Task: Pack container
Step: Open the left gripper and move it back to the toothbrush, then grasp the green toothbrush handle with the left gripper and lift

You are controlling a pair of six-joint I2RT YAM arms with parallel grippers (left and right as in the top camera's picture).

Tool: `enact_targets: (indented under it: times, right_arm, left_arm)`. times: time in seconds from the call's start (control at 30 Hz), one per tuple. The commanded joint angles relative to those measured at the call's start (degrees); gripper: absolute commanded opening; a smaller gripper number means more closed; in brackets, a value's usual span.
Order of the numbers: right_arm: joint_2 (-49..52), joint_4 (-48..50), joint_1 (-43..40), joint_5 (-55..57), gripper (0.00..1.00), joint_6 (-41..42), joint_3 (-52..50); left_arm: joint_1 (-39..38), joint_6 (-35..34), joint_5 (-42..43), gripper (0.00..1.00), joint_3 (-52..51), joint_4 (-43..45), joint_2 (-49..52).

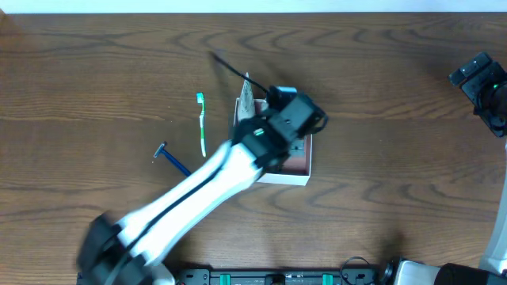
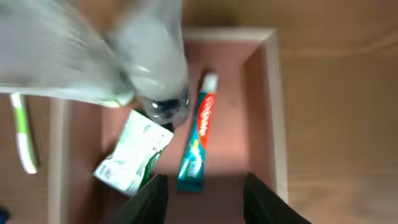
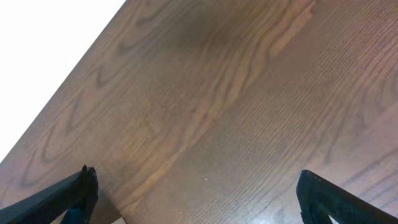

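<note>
The container (image 1: 287,179) is a shallow white-walled box with a reddish floor, mid-table and mostly under my left arm. In the left wrist view the container (image 2: 272,112) holds a teal and red toothpaste tube (image 2: 198,137), a green and white packet (image 2: 132,154) and a blurred clear bottle (image 2: 158,68) that leans over its far left part. My left gripper (image 2: 202,199) is open and empty just above the box floor; it also shows in the overhead view (image 1: 287,111). My right gripper (image 3: 198,193) is open over bare table, at the far right in the overhead view (image 1: 485,85).
A green and white toothbrush (image 1: 201,123) lies left of the box; it also shows in the left wrist view (image 2: 23,134). A blue razor (image 1: 170,158) lies further left. A thin dark cable of my left arm (image 1: 226,65) and a clear object (image 1: 247,96) stand out at the box's far left corner.
</note>
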Motion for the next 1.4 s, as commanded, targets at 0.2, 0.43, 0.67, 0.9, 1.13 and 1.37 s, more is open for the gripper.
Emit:
enact_targets:
  times: [0.2,0.43,0.67,0.9,1.13,1.37]
  right_arm:
    - [-0.11,-0.02,-0.33,0.04,0.99,-0.9,0.26]
    - [-0.11,-0.02,-0.33,0.02,0.99,-0.9,0.26]
    - [-0.11,-0.02,-0.33,0.04,0.99,-0.9,0.26]
    - [-0.11,-0.02,-0.33,0.02,0.99,-0.9,0.26]
    - [-0.09,-0.02,-0.33,0.02,0.99,-0.9,0.26]
    - [-0.09,-0.02,-0.33,0.02,0.99,-0.9,0.26]
  left_arm:
    - [4.7,2.23,-9.05,0.49,1.16,-10.16,-15.98]
    - [22.03,1.05,-10.34,0.62,-1.77,-13.42,-12.04]
    - [32.06,10.54,-0.9,0.67,-2.6,-6.38,-0.61]
    - [34.38,13.81,3.69,0.71,-2.6,-3.15,10.4]
    - [34.38,16.72,6.03,0.71,-2.6,-1.88,17.18]
    - [34.45,17.99,6.73,0.71,-2.6,0.0,18.75]
